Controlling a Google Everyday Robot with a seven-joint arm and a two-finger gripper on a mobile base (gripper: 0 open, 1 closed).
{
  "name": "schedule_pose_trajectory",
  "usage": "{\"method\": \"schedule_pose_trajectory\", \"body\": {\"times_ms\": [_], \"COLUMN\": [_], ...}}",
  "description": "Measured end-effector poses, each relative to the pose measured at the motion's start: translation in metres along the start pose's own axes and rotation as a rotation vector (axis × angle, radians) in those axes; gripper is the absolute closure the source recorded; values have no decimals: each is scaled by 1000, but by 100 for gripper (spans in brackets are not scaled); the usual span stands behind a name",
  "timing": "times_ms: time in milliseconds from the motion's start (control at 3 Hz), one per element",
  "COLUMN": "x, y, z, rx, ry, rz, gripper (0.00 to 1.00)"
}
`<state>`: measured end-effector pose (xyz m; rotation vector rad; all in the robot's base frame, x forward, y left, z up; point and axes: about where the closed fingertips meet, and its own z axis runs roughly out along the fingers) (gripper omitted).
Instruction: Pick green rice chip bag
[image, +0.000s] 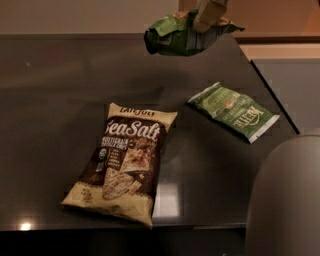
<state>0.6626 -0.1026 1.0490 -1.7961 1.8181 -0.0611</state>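
We judge this the lift step: our end effector (205, 19) pinches the rice chip bag (175, 37), which hangs above the far counter (60, 90). Next we need a steady grip while rising.

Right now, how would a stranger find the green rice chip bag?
Look at the dark table, then above its far edge, where the gripper is shut on the rice chip bag, crumpled and green, in the air. The Kettle bag and the Sea Salt bag both lie flat on the table.
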Motion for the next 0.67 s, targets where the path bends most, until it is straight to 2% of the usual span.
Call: {"method": "schedule_pose_trajectory", "body": {"times_ms": [333,667], "x": [1,-2], "y": [2,-1], "z": [-13,-10], "rx": [6,15], "ry": [-44,-50], "rz": [2,2], "gripper": [100,100]}}
